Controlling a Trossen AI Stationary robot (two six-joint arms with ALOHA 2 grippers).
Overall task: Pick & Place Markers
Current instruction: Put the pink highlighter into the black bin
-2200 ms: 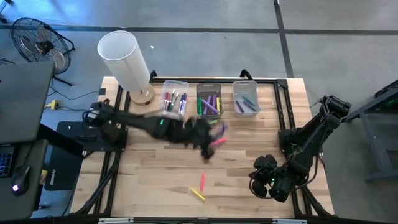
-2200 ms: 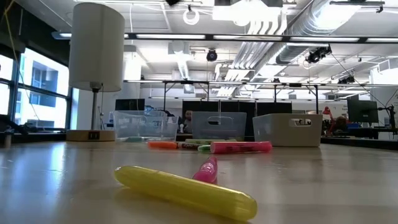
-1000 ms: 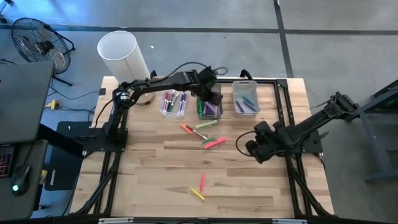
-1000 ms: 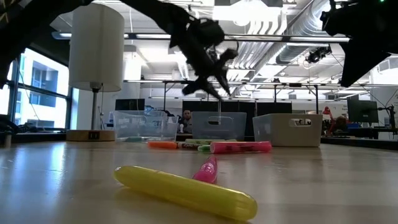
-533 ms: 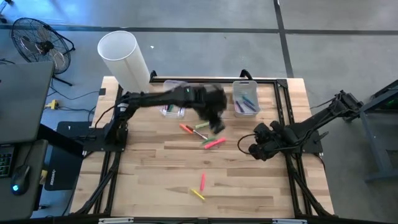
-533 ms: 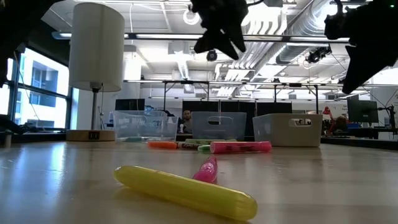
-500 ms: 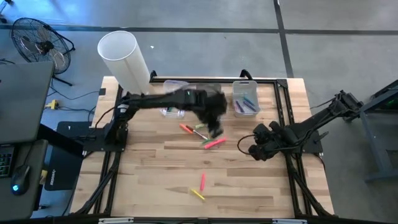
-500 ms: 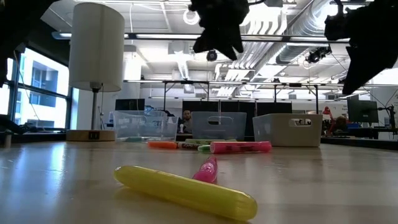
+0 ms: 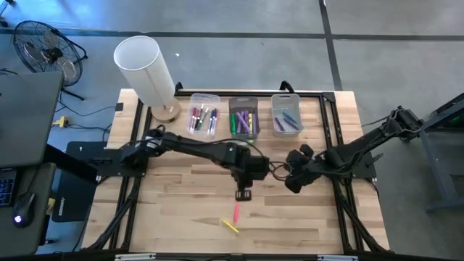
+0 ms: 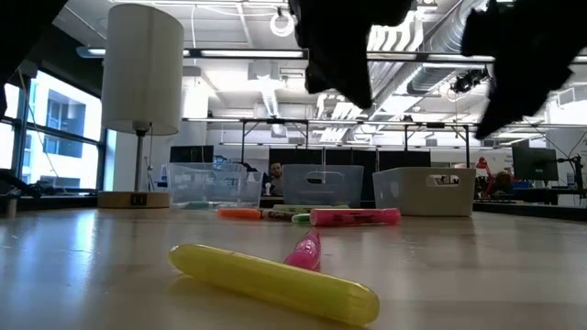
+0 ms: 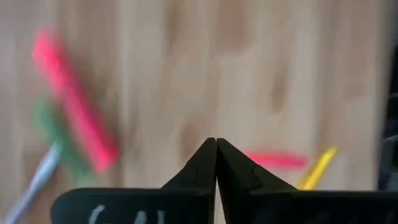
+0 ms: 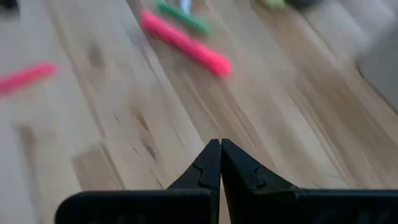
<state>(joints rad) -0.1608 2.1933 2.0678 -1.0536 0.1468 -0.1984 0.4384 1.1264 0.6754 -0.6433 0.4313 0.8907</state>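
Two dark robot arms reach over the pale wooden surface [image 9: 174, 217], both claws pressed fully shut and holding nothing: the left claw [image 9: 244, 193] hangs above mid-surface, just short of a slim pink marker [image 9: 235, 212] and a yellow marker [image 9: 230, 227] lying together near the front edge, while the right claw [image 9: 291, 183] waits close by to its side. More markers already fill three clear rectangular plastic bins [image 9: 204, 99] along the back edge, beside a white cylindrical lamp [image 9: 145, 65]. A stouter pink marker [image 11: 73, 102] and a green one [image 11: 59, 140] also lie loose, seen from the left wrist. To take the front pair cleanly, the left claw would need to open first, line its fingers across one barrel, and descend on that marker alone. From overhead the left arm hides the loose markers beneath it, and the table-level camera shows both claws only as dark shapes cut off at the top.
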